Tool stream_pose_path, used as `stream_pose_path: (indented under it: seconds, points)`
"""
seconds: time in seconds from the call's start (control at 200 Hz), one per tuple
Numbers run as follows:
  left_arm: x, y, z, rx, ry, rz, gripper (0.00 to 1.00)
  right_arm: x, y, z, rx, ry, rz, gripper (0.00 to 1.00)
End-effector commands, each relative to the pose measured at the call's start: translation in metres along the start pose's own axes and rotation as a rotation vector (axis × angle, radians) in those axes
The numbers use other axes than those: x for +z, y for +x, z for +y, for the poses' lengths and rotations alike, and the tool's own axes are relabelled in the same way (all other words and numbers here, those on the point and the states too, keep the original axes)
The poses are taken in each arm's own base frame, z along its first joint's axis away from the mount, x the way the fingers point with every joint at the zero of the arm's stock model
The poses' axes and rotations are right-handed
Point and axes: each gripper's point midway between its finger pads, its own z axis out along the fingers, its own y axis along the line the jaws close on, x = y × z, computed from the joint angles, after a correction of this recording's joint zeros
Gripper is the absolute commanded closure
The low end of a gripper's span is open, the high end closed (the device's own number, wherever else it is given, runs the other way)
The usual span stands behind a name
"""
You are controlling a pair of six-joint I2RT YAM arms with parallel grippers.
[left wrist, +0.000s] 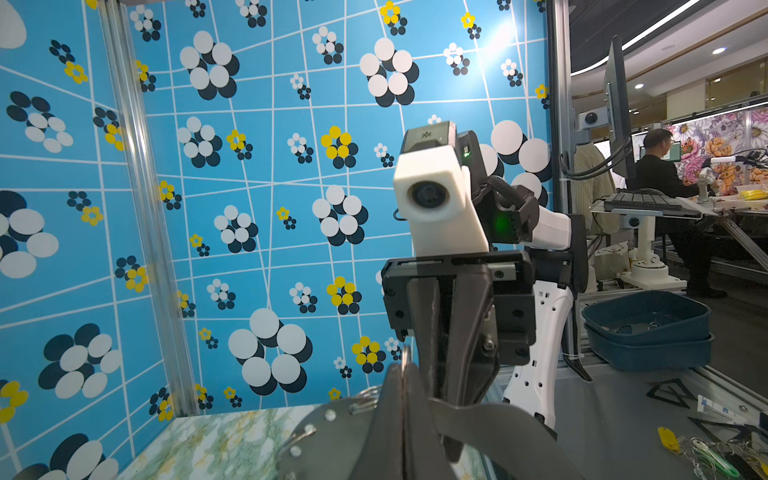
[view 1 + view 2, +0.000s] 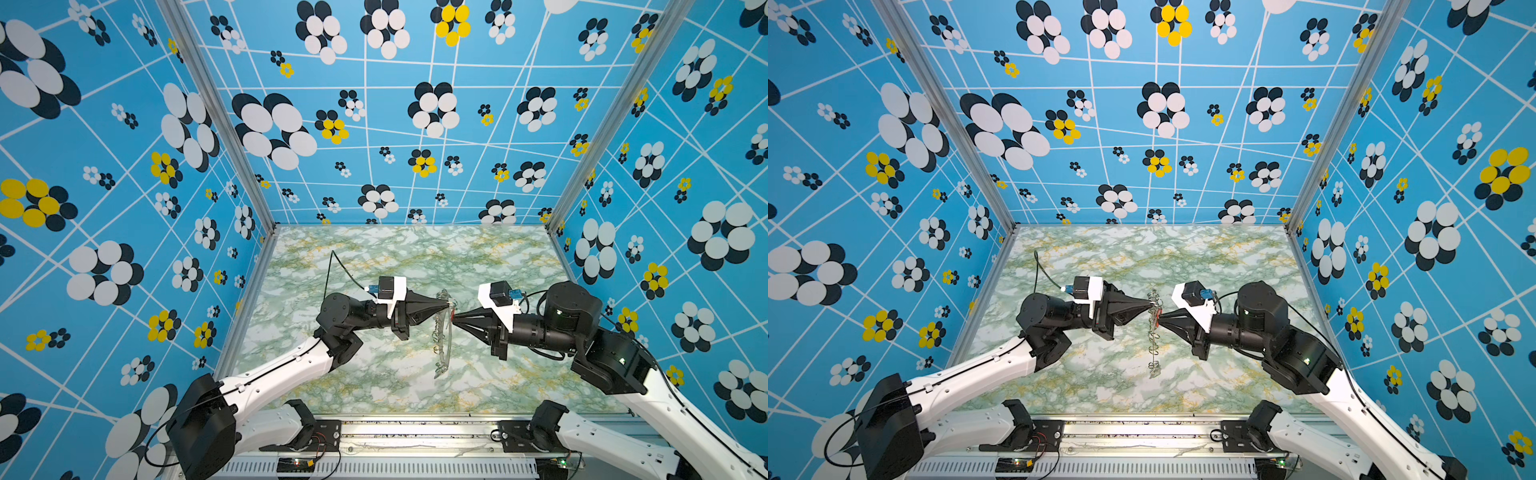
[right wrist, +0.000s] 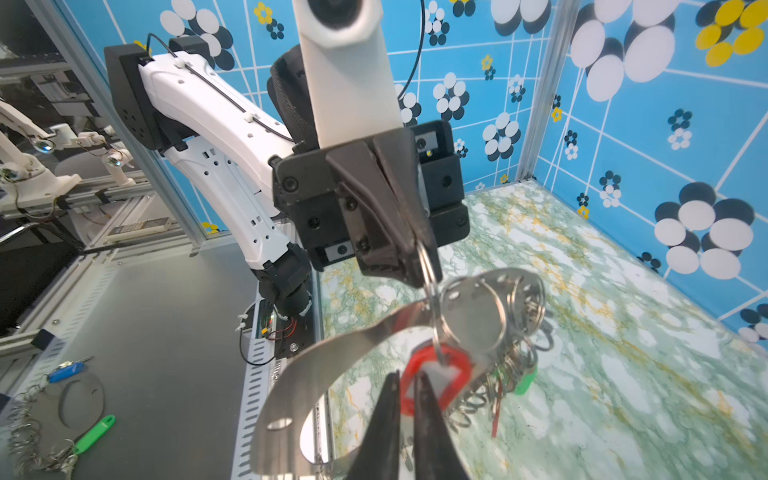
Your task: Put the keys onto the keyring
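Observation:
The keyring [image 2: 443, 340] [image 2: 1154, 345] hangs edge-on above the marble table, between both grippers. It is a grey crescent plate [image 3: 471, 320] [image 1: 332, 440] edged with small silver rings. My left gripper [image 2: 449, 306] [image 2: 1152, 307] [image 1: 404, 365] is shut on one small ring at the plate's upper end, and shows as the black left gripper [image 3: 420, 266] in the right wrist view. My right gripper [image 2: 454, 319] [image 2: 1160, 322] [image 3: 409, 384] is shut on the edge of a red key tag [image 3: 455, 372], whose wire loop hangs at that same ring. A green tag [image 3: 525, 382] dangles among the rings behind.
The marble table [image 2: 374, 257] is boxed in by blue flowered walls on three sides. Outside the cell, on the grey floor, lie a green tag [image 3: 94, 432], a blue tag [image 3: 66, 370], loose rings, a yellow tag [image 1: 668, 437] and stacked blue bins [image 1: 648, 332].

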Motion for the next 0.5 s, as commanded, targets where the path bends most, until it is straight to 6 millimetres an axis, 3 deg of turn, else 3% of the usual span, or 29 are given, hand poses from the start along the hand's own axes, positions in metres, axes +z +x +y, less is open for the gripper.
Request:
stream_pose_path:
  seconds: [0.0, 0.1, 0.175, 0.245, 0.495]
  points:
    - [0.000, -0.024, 0.002, 0.056, -0.013, -0.080, 1.00, -0.002, -0.006, 0.007, 0.008, -0.037, -0.022, 1.00]
    - [0.000, -0.026, 0.002, 0.060, -0.012, -0.082, 1.00, -0.002, -0.009, 0.008, 0.004, -0.041, -0.029, 0.99]
    - [0.000, -0.026, 0.002, 0.060, -0.007, -0.081, 1.00, -0.007, -0.009, 0.004, -0.014, -0.007, -0.029, 0.83]
    - [0.001, -0.025, 0.001, 0.056, -0.002, -0.078, 1.00, -0.015, -0.014, 0.001, -0.042, 0.035, -0.043, 0.76]
    - [0.003, -0.025, -0.001, 0.049, 0.020, -0.077, 1.00, -0.020, -0.032, -0.004, -0.116, 0.072, -0.083, 0.74]
